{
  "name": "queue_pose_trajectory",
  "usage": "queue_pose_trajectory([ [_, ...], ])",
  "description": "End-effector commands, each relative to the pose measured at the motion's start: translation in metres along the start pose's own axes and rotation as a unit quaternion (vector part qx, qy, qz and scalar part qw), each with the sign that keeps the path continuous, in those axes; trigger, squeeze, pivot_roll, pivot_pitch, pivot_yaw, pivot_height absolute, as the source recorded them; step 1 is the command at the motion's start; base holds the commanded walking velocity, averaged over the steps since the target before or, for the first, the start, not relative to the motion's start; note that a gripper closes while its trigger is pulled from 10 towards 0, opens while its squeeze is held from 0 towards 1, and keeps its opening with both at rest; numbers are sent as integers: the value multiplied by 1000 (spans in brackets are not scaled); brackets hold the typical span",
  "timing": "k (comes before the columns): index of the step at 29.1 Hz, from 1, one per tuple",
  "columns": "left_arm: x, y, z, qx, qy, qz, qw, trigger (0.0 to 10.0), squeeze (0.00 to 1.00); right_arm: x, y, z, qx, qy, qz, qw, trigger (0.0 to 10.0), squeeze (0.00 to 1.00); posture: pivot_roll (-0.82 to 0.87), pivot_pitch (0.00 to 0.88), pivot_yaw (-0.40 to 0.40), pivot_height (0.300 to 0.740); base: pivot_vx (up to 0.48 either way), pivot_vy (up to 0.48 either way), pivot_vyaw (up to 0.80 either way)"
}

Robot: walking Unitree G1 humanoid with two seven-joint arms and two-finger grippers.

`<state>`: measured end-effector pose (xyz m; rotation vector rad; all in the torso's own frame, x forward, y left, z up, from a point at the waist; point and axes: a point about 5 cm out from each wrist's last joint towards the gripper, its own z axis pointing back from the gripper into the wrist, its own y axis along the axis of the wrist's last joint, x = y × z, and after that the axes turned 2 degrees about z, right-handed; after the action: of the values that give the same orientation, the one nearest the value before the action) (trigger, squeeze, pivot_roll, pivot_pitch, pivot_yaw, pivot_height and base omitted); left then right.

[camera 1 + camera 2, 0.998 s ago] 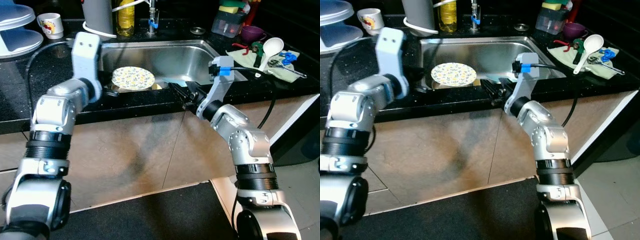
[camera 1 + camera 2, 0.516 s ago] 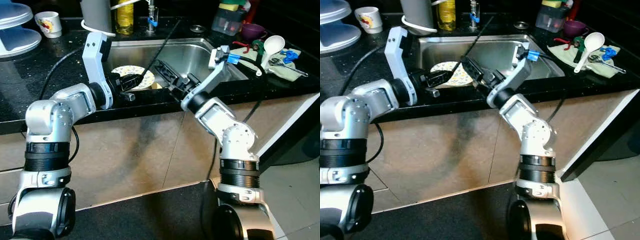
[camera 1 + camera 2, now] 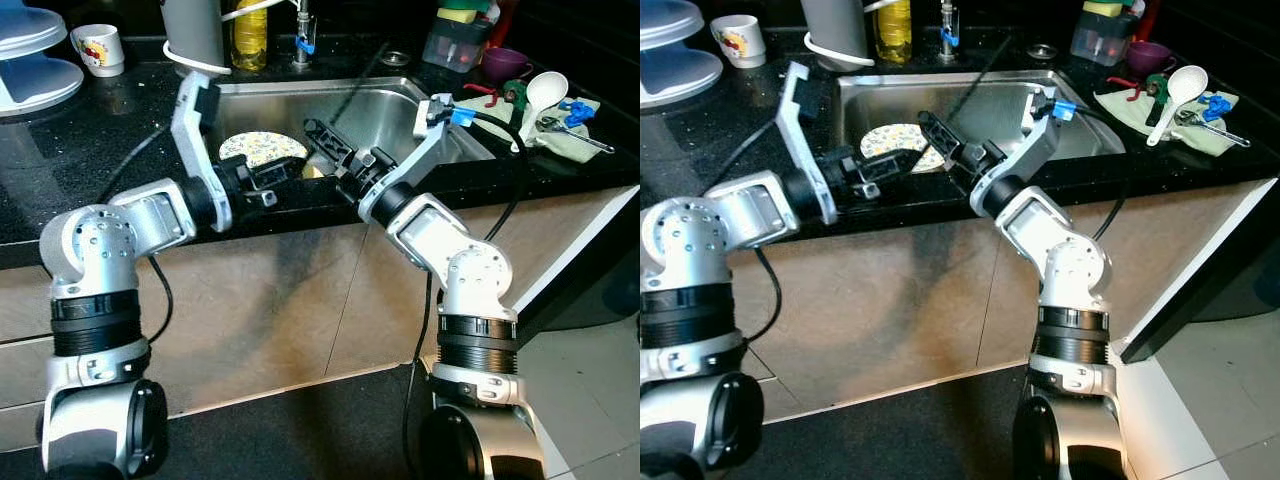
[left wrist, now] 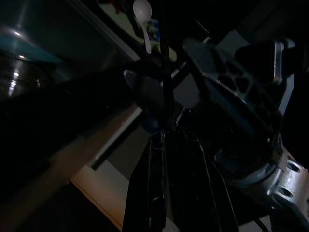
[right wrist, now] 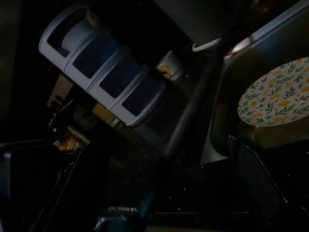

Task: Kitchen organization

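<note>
stainless steel sink (image 3: 400, 112) is in front of me, and the floral plate (image 3: 262, 149) lies inside it, near the front wall, flat or only a little tilted. i bring both arms over the front edge of the black counter (image 3: 60, 180). my left gripper (image 3: 283, 172) is just beside the near rim of the plate, a little toward me; its fingers look nearly closed and i think they hold a long thin black stick, but i cannot tell if they touch the plate. my right gripper (image 3: 325, 138) is just to the other side of the plate, fingers pointing over the rim. how wide they stand i cannot tell.

beyond both grippers, at the back of the counter, stand a mug (image 3: 99, 48), a yellow bottle (image 3: 250, 32) and the tap (image 3: 302, 40). far to the outer side of my right gripper a white spoon (image 3: 540, 97) rests on a cloth (image 3: 560, 135) with small tools.

i judge the task is at its beginning: the plate is not yet lifted, nothing seems put away, and the spoon and tools also wait.
</note>
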<state>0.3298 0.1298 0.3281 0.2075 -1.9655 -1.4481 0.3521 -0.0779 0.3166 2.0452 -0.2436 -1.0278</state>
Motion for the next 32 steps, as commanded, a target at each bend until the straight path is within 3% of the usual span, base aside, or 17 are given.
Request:
queue_pose_trajectory([
  [1,3,-3,2,-9,-4,2,1000,0,0,-5,3,2,3,8,4,1000,10000,0,-59,201,-51,740,0,0,0],
  [2,3,-5,2,-14,0,4,1000,0,0,-6,3,2,2,13,3,1000,10000,0,-60,199,-50,740,0,0,0],
  [3,3,-6,1,-17,2,7,1000,0,0,-6,3,2,2,15,2,1000,8627,0,-60,199,-50,740,0,0,0],
  [4,3,-8,1,-19,3,8,1000,0,0,-7,3,3,1,17,0,1000,4863,0,-59,192,-50,740,0,0,0],
  [5,2,-9,1,-21,6,8,1000,0,0,-7,3,3,1,18,-2,1000,0,0,-59,192,-50,740,0,0,0],
  [32,4,-14,2,-34,10,40,999,0,0,-10,1,8,-6,42,-12,999,0,0,-63,186,-48,740,0,0,0],
])
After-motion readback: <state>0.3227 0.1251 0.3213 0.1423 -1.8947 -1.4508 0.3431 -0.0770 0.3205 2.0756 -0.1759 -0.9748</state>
